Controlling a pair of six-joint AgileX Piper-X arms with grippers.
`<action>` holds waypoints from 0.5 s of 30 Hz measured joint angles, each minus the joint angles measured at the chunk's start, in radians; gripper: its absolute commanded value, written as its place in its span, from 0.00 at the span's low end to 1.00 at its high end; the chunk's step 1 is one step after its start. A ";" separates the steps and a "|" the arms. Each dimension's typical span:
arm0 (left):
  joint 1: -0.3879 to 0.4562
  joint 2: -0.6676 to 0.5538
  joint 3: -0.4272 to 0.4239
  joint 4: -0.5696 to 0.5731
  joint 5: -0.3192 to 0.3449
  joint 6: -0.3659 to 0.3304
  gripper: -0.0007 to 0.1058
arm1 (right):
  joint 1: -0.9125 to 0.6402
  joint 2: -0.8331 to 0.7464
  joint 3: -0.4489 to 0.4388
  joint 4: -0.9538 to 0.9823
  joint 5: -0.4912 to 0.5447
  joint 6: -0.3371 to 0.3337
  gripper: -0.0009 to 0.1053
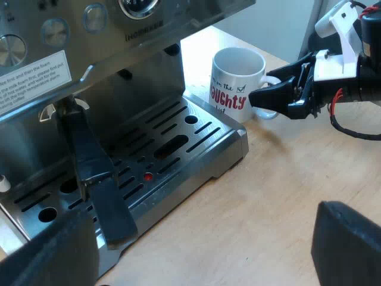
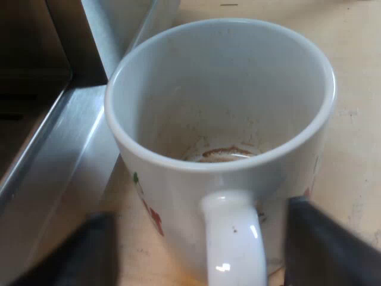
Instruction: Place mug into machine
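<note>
The mug (image 1: 235, 77) is seen upright on the counter (image 1: 286, 196), just beside the corner of the espresso machine's (image 1: 119, 36) drip tray (image 1: 229, 140) and not yet on it; a dark handle (image 1: 89, 173) reaches out from the machine's front over the slotted tray. The left gripper (image 1: 202, 238) is held over the counter near the tray, its fingers (image 1: 348, 244) spread wide with nothing between them. The right gripper (image 1: 262, 98) is found at the mug's handle; in its own wrist view the mug (image 2: 220, 107) is looked into from above and is empty but for a brown ring of dried coffee at the bottom; the mug's handle (image 2: 232, 238) is flanked by the two fingers (image 2: 324, 238), which are parted and not closed on it, a gap being left on each side.

The mug is judged to be glazed ceramic: stiff, smooth and rather slippery under hard fingers, of moderate weight when empty, and liable to chip if knocked against the steel tray; a hold across the handle loop, close to the body, is suggested, since a mug taken by its handle is likely to sag away from the grip; a firm pinch and a lift clear of the tray's rim would be called for; it should be set down level on the slots, clear of the dark handle.
</note>
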 measured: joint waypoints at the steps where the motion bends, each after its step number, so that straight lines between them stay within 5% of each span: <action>1: 0.000 0.000 0.000 0.000 0.000 0.000 0.75 | 0.000 0.000 0.000 0.000 0.000 0.000 0.37; 9: 0.000 0.000 0.000 0.000 0.000 0.000 0.75 | 0.000 0.000 0.000 0.000 0.006 0.000 0.07; 15: 0.000 0.000 0.000 0.000 0.000 0.000 0.75 | 0.000 0.000 0.000 0.000 0.008 -0.002 0.01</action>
